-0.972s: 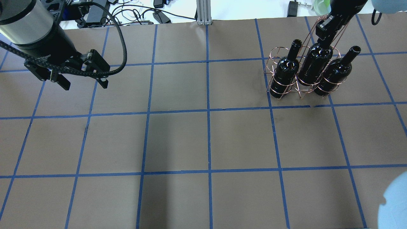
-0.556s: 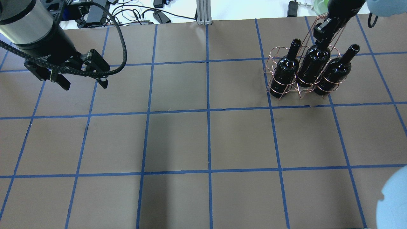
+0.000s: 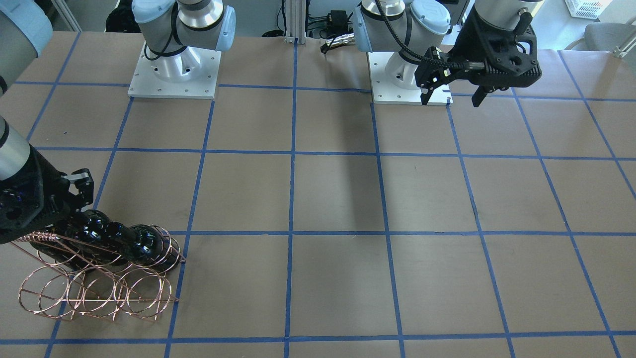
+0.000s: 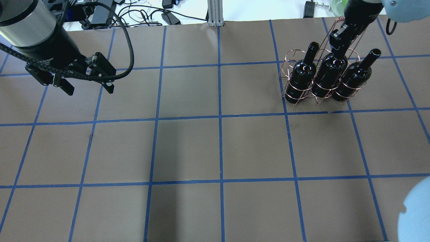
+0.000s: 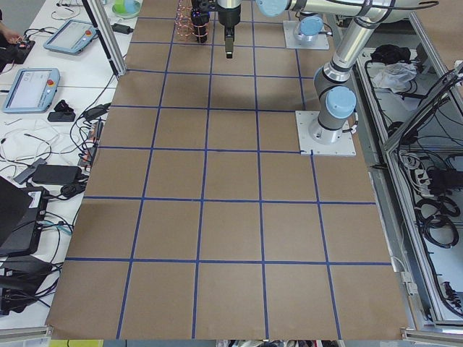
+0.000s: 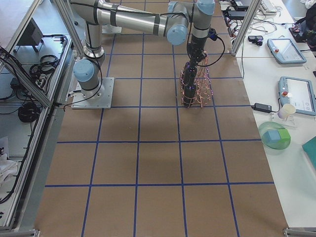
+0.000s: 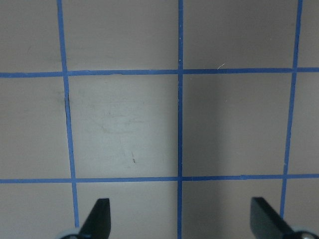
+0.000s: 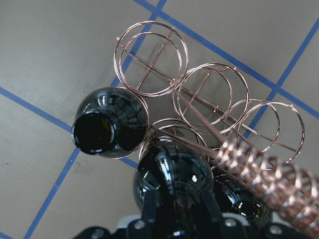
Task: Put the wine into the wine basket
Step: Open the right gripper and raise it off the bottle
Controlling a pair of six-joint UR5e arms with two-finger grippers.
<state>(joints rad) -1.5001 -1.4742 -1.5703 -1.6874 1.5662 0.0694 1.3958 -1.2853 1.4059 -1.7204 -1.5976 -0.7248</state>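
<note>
Three glossy dark wine bottles stand in the front hoops of the copper wire wine basket (image 4: 288,63) at the table's far right. My right gripper (image 4: 337,47) is shut on the neck of the middle bottle (image 4: 327,74), which sits down in its hoop. In the right wrist view the gripper (image 8: 174,219) clasps that bottle (image 8: 169,172), an open-mouthed bottle (image 8: 107,130) stands beside it, and the third bottle (image 8: 239,204) is partly hidden. The basket's rear hoops (image 8: 152,57) are empty. My left gripper (image 4: 90,90) is open and empty, far off at the table's left.
The basket's coiled wire handle (image 8: 264,169) leans beside my right wrist. Cables and boxes lie beyond the table's far edge (image 4: 141,15). The left wrist view shows only brown table with blue grid tape (image 7: 180,124) between the open fingers.
My right gripper has moved down and slightly left with the middle bottle, which now sits lower in its hoop. The left arm has not moved.
</note>
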